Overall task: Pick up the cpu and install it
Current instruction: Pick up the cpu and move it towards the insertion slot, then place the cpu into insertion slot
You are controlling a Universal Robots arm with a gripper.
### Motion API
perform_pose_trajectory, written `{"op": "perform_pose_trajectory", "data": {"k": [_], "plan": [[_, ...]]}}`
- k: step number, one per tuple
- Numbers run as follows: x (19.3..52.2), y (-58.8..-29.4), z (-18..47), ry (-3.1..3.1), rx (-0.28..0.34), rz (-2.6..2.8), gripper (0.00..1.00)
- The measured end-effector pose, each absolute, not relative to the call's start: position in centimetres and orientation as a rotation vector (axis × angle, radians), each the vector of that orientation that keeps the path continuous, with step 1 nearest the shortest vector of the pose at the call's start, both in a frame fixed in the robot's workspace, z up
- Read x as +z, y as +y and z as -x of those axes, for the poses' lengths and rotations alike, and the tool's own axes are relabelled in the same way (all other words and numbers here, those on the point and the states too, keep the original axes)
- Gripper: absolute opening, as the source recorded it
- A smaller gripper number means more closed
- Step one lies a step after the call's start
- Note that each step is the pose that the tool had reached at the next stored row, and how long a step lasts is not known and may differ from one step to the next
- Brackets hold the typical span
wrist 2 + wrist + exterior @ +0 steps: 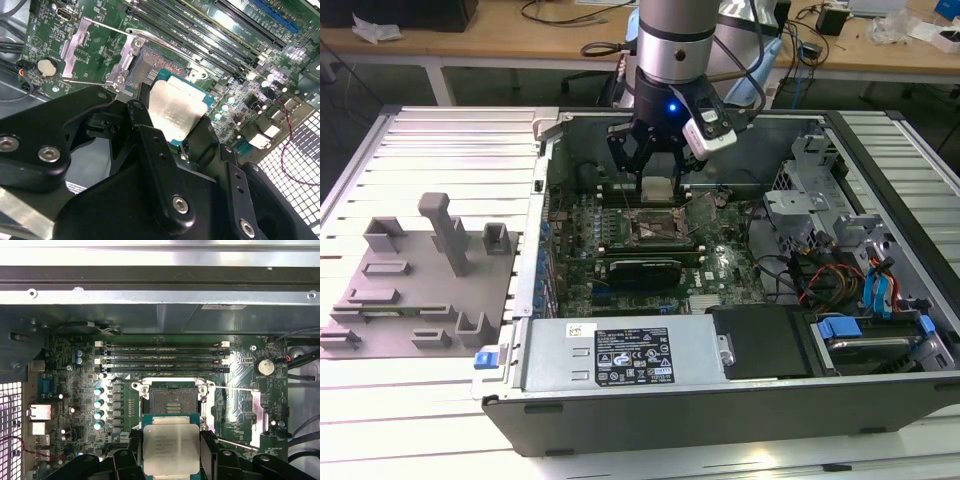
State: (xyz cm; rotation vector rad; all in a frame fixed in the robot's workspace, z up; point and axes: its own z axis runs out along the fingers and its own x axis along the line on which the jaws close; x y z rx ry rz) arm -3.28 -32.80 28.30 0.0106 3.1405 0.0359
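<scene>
**Student:** What does the gripper point(658, 182) hold, and how wide is it?

**Instructor:** It is closed on the cpu point(658, 189). In the first wrist view the black fingers point(210, 456) press on two opposite edges of the cpu point(171, 449), with the silvery top facing the camera. The jaws are only as far apart as the chip is wide.

**Student:** Where is the cpu in relation to the board?

**Instructor:** It hangs inside the open computer case point(535, 290), clear of the motherboard point(720, 262) and touching nothing but the fingers. It looks level, flat side down.

**Student:** Which relation governs the placement?

**Instructor:** The one between the chip and the socket point(172, 401). In the first wrist view the bare socket lies between the held cpu and the memory modules point(162, 358), beyond the chip's edge rather than hidden under it. The second wrist view agrees: the socket point(150, 70) shows past the corner of the cpu point(175, 112). By this reading the chip is near the socket but short of it and raised above it.

**Student:** And the orientation?

**Instructor:** The chip is close to square, and its edges run parallel to the socket frame. The load plate point(255, 415) is swung aside, so the seat is uncovered.
</scene>
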Motion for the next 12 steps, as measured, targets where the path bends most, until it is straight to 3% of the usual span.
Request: {"op": "perform_pose_trajectory", "data": {"k": [12], "plan": [[28.27,-32.80,3.28,3.140,0.036,-0.011,0.55]]}}
